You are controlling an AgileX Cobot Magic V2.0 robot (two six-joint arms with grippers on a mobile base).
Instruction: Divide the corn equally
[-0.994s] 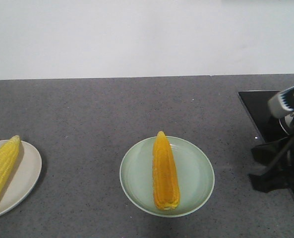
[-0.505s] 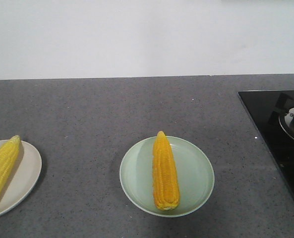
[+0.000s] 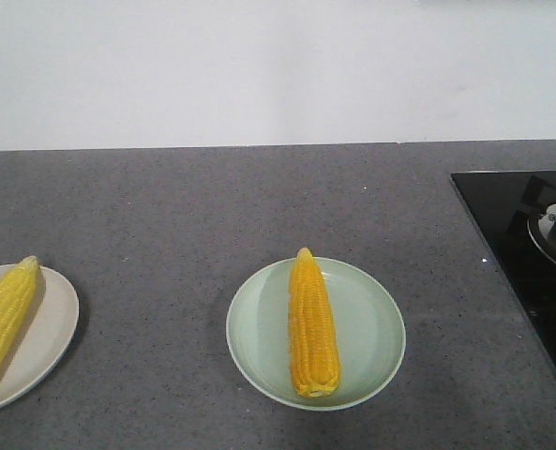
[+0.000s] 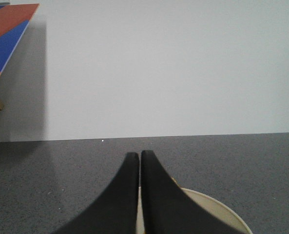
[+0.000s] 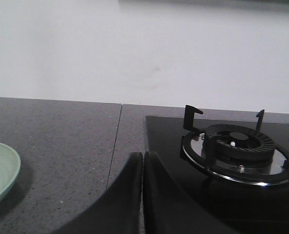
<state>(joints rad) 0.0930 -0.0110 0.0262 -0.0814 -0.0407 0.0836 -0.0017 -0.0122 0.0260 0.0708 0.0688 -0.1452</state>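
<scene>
Front-facing view: grey countertop [image 3: 165, 206] filling most of it, black hob [image 3: 526, 244] sitting far right. Pale green plate [image 3: 367, 328] carrying a deep golden cob [image 3: 312, 323] pointing away; cream plate [image 3: 48, 328] at left edge holding a paler cob [image 3: 1, 323]. Left gripper [image 4: 140, 161] hovering pinched together just above the cream plate's rim, empty; right gripper [image 5: 143, 161] likewise clamped on nothing, sitting between green plate and burner [image 5: 234, 146], corn nowhere near either.

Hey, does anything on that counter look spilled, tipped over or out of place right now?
Nothing stands out. One deep golden cob lies lengthwise on the green plate, and a paler cob lies on the cream plate at the left edge. No spills show on the counter, and the stove burner looks intact.
</scene>
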